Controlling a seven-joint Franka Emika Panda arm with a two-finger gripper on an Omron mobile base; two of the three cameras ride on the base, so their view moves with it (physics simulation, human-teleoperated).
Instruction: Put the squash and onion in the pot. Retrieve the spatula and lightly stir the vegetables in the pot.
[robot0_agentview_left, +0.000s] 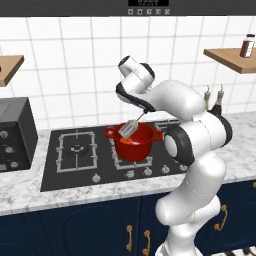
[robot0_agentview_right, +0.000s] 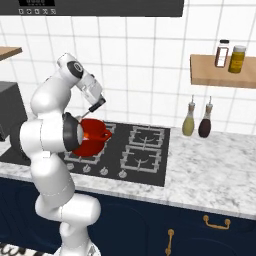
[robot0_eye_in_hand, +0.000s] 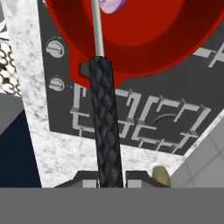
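Your arm is bent high over the stove (robot0_agentview_left: 75, 165), elbow out front, wrist angled down toward the pot (robot0_agentview_left: 134, 145); gripper (robot0_eye_in_hand: 110, 177) clamped tight on the spatula (robot0_eye_in_hand: 105, 127) by its dark braided handle; spatula head (robot0_agentview_left: 127, 129) sits at the pot's rim, shaft running into the pot; onion (robot0_eye_in_hand: 111, 4) lies inside the pot beside the shaft.

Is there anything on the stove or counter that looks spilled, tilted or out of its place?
Nothing stands out. The pot sits upright on a stove burner, and nothing is spilled around it. The gripper is shut on the spatula, whose head hangs over the pot's mouth. The two bottles stand upright on the counter.
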